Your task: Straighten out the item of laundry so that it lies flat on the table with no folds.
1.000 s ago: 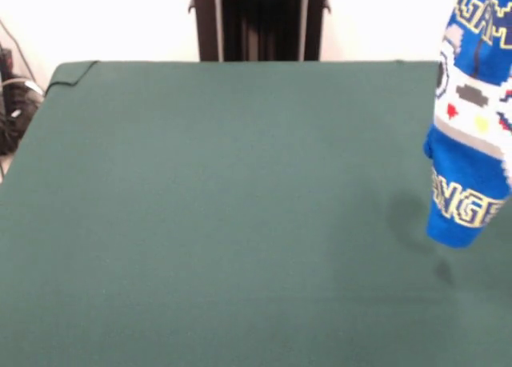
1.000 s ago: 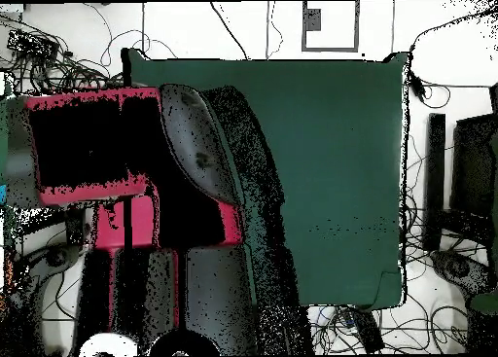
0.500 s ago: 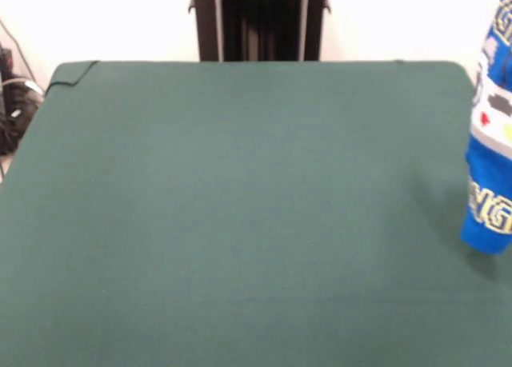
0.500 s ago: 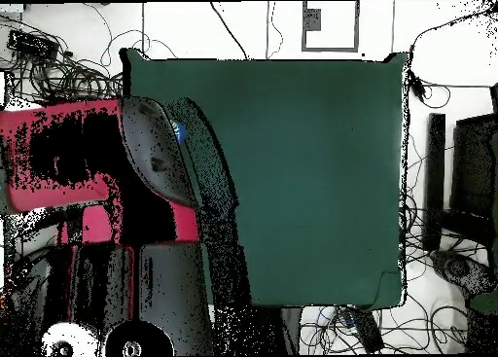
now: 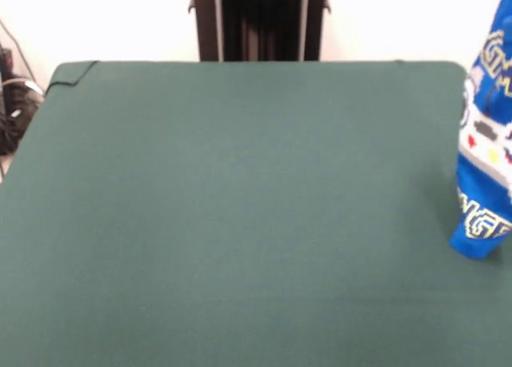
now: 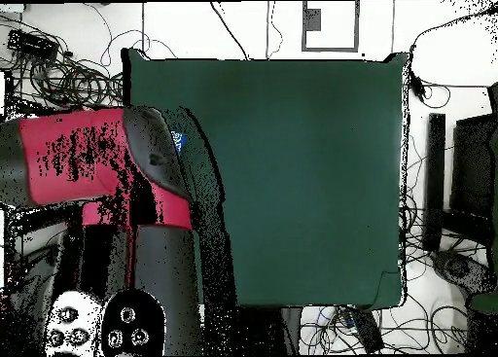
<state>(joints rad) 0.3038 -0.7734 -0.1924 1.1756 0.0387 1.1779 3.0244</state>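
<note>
Laundry (image 5: 486, 163) hangs bunched, cut off at edge.

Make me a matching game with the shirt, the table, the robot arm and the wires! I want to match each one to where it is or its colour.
Things:
1. T-shirt
2. table
3. robot arm
4. wires

Descriptions:
A. red and black
B. dark green, spread wide
C. tangled on the floor beside the table
D. blue, hanging at the table's edge

Pairs: 1-D, 2-B, 3-A, 4-C

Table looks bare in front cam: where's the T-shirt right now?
Front view: the T-shirt hangs at the right edge, over the table's right side. Overhead, only a blue sliver beside the arm.
</note>
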